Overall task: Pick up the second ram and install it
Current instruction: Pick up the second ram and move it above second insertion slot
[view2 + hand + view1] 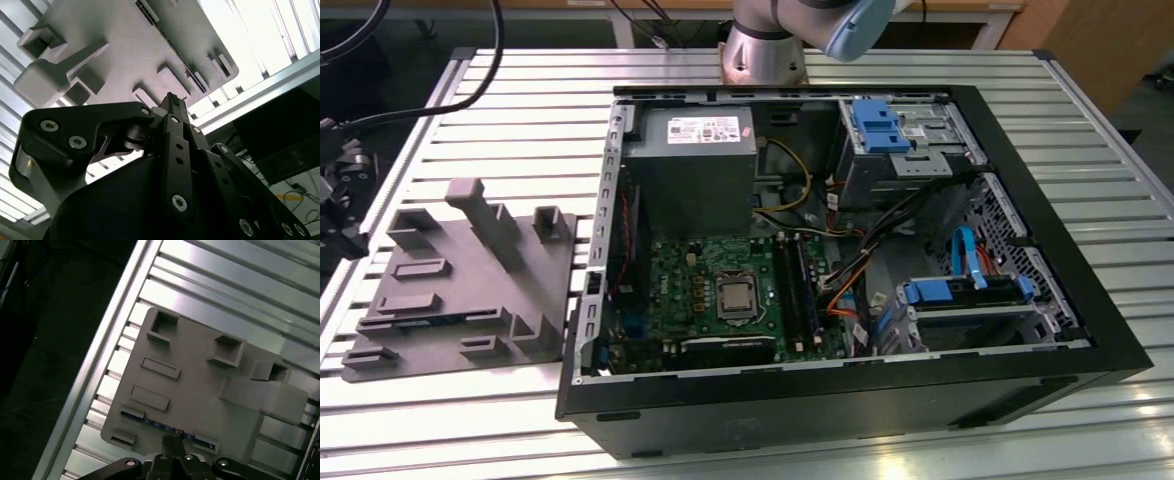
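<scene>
1. The table (pixel 447 425) was taken up largely by the case (pixel 854 405), which was laid open side up.
2. In the exterior view the tray (pixel 467 290) was set at 9 o'clock of the case, just beside it.
3. The gripper (pixel 172 439) was judged to be poised above the tray, jaws clenched on nothing.
4. The ram (pixel 150 421) was lodged near the tray's 6 o'clock edge, with its long axis judged to run 9-to-3. It lay straight ahead of the gripper, nearly along the jaws' closing line rather than across it.
</scene>
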Motion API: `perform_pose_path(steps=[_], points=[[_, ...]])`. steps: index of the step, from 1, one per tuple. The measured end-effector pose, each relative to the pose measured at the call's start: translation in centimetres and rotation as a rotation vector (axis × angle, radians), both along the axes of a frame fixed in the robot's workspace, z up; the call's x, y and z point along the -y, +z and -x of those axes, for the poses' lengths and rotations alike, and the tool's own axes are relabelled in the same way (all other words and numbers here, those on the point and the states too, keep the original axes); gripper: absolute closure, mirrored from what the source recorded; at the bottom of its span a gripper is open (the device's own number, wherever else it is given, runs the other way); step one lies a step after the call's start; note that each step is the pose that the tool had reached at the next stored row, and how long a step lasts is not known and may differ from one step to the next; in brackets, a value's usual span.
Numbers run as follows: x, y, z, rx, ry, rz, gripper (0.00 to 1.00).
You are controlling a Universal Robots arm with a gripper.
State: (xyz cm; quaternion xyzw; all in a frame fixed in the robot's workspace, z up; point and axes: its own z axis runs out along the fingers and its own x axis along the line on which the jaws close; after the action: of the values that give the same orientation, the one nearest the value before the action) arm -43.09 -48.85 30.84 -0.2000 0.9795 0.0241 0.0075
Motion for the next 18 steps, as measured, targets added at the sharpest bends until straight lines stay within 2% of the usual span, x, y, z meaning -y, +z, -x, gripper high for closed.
perform_pose_path(steps=[18], points=[[0.00, -0.05, 0.00, 0.0001, 0.327, -0.0001, 0.89]])
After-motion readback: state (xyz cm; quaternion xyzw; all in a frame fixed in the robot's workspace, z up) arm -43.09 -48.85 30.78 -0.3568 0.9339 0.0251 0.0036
